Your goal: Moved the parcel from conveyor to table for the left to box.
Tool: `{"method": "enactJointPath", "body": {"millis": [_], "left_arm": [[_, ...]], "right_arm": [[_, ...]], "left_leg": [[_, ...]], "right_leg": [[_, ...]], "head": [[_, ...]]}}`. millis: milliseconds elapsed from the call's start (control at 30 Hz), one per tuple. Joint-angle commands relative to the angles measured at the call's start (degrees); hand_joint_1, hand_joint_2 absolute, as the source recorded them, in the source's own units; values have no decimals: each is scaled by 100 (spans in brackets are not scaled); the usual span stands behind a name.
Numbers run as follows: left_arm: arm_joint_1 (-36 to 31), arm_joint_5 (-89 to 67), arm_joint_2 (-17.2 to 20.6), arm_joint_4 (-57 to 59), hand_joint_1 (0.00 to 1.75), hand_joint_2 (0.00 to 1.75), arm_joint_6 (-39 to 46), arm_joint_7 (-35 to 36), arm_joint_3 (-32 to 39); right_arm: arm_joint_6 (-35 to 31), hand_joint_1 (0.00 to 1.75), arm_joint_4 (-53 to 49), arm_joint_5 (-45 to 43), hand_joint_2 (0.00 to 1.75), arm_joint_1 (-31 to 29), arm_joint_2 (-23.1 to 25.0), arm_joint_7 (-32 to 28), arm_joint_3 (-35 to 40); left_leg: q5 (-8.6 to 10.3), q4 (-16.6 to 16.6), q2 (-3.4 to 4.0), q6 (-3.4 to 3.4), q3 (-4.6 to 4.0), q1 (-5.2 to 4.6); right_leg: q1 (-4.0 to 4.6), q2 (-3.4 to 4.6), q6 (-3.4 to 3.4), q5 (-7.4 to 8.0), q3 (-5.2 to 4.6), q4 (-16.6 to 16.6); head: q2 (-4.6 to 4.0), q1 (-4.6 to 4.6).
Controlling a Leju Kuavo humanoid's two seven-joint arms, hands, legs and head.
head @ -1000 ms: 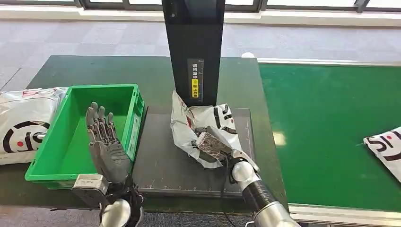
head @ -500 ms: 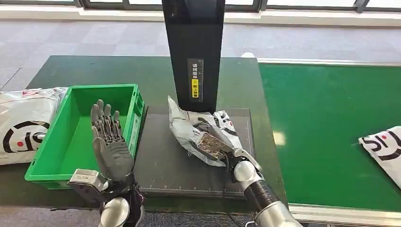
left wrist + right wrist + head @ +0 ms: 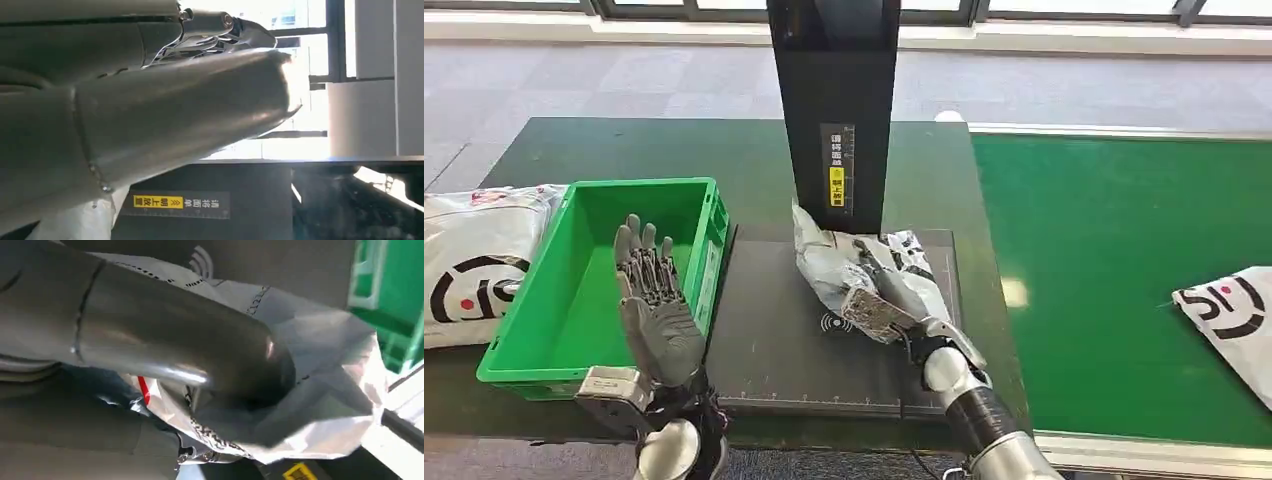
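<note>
Now the parcel [image 3: 864,275] lies flatter on the black mat [image 3: 774,350] vs. before; right hand [image 3: 886,312] still grips it. Left hand [image 3: 656,310] stays raised, fingers spread, holding nothing.

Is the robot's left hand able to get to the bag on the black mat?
Probably yes. The left hand is raised and open beside the green bin, with bare black mat between it and the parcel. The right hand grips that parcel, though.

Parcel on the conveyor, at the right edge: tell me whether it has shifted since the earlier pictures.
Yes. That parcel has slid along the green belt toward the table, more of it now inside the picture's right edge.
</note>
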Motion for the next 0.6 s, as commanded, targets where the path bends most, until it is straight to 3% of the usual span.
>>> {"method": "enactJointPath", "body": {"millis": [33,233,400,433,467,600], "left_arm": [[-23,-90,92,209,0,0,11,53,151],[16,-155,108,206,0,0,21,32,157],[-22,-258,159,302,0,0,44,-110,118],[-74,-251,140,330,0,0,36,-162,115],[-177,-258,90,412,0,0,59,-162,130],[-238,-256,55,426,0,0,72,-148,130]], "right_arm": [[-119,0,-175,29,0,26,-329,-1,233],[-210,0,-382,-68,0,20,-319,-163,93],[-30,0,-1589,-984,0,445,-284,-1069,-261],[415,0,-1872,-1606,0,539,-217,-1401,-368],[953,0,-2177,-2208,175,635,-212,-1415,-495],[1000,0,-2251,-2247,175,631,-228,-1378,-516]], "left_leg": [[0,-5,0,2,8,0],[0,-7,4,2,10,-2],[0,-14,-3,4,17,0],[0,-9,-2,3,11,-2],[-1,-10,-11,3,13,0],[2,-2,-12,2,1,-1]], "right_leg": [[0,-2,-1,-1,8,-6],[-1,0,-1,0,9,-7],[2,-9,-3,-1,19,-15],[-1,-7,-3,-3,11,-7],[2,-17,-3,-6,17,-10],[0,-14,-1,-3,2,-2]], "head": [[0,0],[0,0],[0,0],[0,0],[0,0],[0,0]]}}
